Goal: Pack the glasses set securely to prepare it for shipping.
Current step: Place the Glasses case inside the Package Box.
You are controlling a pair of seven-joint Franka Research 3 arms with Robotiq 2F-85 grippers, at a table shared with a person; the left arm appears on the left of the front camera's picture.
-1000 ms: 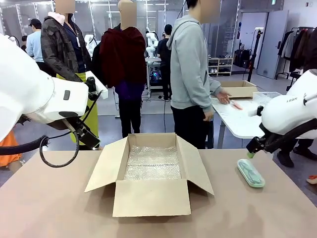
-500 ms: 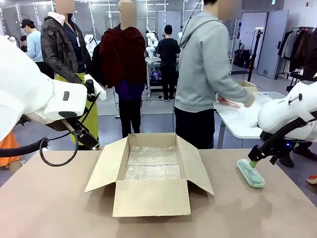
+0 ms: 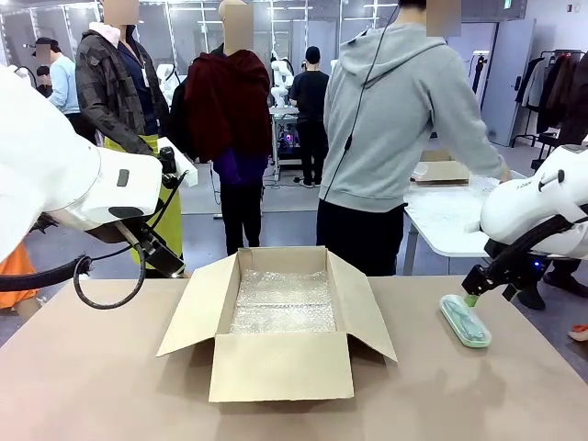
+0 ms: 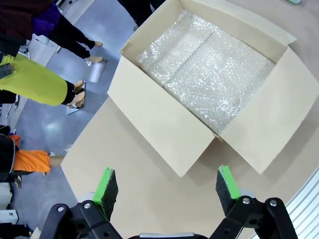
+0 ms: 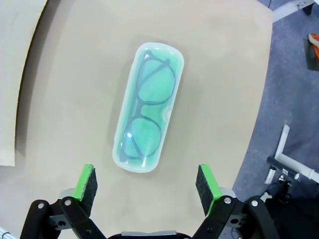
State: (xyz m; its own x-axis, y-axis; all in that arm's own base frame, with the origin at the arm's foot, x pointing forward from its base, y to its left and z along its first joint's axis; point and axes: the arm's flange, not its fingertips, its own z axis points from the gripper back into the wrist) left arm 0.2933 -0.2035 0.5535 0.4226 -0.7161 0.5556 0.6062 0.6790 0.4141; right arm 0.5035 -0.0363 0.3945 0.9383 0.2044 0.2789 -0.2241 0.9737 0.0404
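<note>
A pale mint-green glasses case lies flat on the brown table, right of the open cardboard box. In the right wrist view the case is clear enough to show dark-framed glasses inside. My right gripper hovers open just above its near end, one green pad on each side and not touching it. From the front, that gripper hangs over the case's far end. My left gripper is open and holds nothing, high above the table beside the box. Bubble wrap lines the box floor.
A person in a grey hoodie stands at the far side, turned towards a white side table. The box flaps spread outward. The table's right edge runs close to the case. My left arm fills the left.
My right gripper has come down closer to the mint-green case. The person has turned and stepped right along the white side table. The left arm has stayed still.
</note>
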